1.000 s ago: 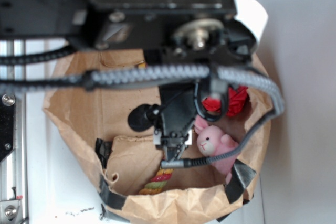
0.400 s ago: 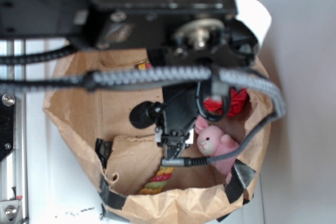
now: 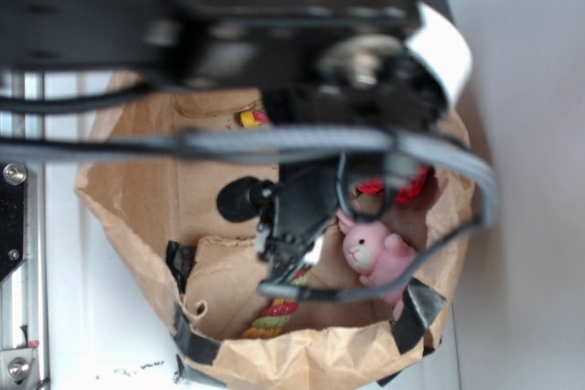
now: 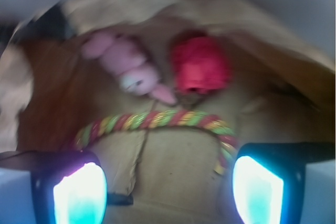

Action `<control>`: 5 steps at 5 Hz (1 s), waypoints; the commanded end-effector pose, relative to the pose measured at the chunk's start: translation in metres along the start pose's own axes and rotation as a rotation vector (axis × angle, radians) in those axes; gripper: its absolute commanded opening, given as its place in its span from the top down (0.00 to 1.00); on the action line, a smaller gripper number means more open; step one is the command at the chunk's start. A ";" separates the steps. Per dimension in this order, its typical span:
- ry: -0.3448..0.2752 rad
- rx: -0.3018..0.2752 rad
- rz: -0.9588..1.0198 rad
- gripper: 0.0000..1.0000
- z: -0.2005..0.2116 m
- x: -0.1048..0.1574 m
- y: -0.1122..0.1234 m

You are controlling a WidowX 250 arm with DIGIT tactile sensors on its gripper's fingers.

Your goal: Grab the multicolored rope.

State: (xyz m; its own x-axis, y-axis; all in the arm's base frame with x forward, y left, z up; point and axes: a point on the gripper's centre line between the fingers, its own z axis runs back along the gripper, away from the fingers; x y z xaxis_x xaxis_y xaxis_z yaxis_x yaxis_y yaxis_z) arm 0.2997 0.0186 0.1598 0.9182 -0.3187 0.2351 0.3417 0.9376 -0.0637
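step: approach | pincer (image 4: 164,182) spread wide, holding nothing | multicolored rope (image 4: 157,120) lies across paper bag (image 3: 137,180) floor, just beyond fingertips, near side of pink bunny (image 4: 126,66) and red ball (image 4: 202,66) | advice: descend centred over straight span, avoid bunny
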 end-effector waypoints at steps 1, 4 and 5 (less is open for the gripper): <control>-0.062 0.030 -0.257 0.00 -0.003 0.001 0.024; -0.065 0.126 -0.403 0.00 -0.058 0.021 0.039; -0.065 0.126 -0.403 0.00 -0.058 0.021 0.039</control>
State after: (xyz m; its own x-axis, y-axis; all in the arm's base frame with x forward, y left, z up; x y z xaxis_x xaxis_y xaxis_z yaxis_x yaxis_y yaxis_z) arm 0.3357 0.0409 0.0885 0.7194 -0.6478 0.2507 0.6409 0.7582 0.1199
